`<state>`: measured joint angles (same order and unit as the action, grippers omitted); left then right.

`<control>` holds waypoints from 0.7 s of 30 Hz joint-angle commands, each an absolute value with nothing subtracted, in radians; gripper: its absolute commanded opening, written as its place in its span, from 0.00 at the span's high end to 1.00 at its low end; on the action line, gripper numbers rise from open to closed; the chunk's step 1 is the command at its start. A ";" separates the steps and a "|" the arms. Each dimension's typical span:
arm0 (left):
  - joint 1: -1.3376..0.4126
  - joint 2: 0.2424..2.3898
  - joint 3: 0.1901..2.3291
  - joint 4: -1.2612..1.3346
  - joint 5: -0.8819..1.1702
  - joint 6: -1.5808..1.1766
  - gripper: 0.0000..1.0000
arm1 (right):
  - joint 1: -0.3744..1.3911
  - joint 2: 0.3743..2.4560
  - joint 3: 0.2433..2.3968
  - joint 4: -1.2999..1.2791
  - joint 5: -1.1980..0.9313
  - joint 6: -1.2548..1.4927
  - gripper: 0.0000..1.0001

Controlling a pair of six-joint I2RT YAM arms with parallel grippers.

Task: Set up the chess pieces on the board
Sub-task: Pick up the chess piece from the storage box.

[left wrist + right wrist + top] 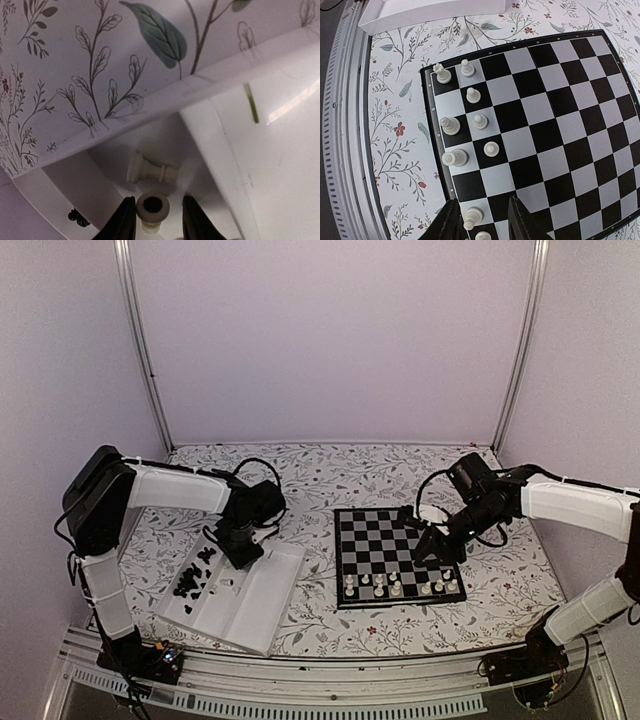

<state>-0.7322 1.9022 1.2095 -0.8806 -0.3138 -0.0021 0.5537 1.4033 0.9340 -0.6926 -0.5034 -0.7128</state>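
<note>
The board (385,530) lies right of centre, with cream-white chess pieces (400,587) along its two near rows. My right gripper (432,552) hovers open over the board's right side. In the right wrist view its fingers (482,225) straddle a standing white piece (472,217) without touching it, and several more white pieces (480,121) stand on the board (545,125). My left gripper (240,552) reaches into the white tray (270,600). Its jaws (159,220) stand open around a cream piece (153,206) whose hollow base faces the camera. The piece is against the left finger, with a gap to the right one.
A second cream piece (150,171) lies on its side just beyond the left fingers. Black pieces (190,580) are heaped in the tray's left compartment, and one black piece (77,216) shows past a divider. A tray wall (210,130) rises right of the fingers. The tray corner (435,10) is near the board.
</note>
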 commanded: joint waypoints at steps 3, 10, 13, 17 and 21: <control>-0.704 1.915 1.192 -0.939 -0.229 -0.145 0.65 | 0.557 1.419 0.921 -0.673 -0.528 -0.723 0.65; -0.687 1.922 1.151 -0.899 -0.175 -0.171 0.77 | 0.557 1.419 0.937 -0.679 -0.539 -0.717 0.65; -0.683 1.926 1.143 -0.875 -0.167 -0.159 0.81 | 0.557 1.419 0.945 -0.684 -0.544 -0.713 0.66; -0.681 1.912 1.159 -0.894 -0.169 -0.163 0.89 | 0.557 1.419 0.971 -0.698 -0.560 -0.706 0.66; -0.683 1.802 1.184 -0.941 -0.171 -0.201 0.90 | 0.557 1.416 1.022 -0.720 -0.594 -0.697 0.66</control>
<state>-0.6968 1.8782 1.1893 -0.8963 -0.2153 -0.1623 0.5537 1.4132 0.9543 -0.6994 -0.5392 -0.7136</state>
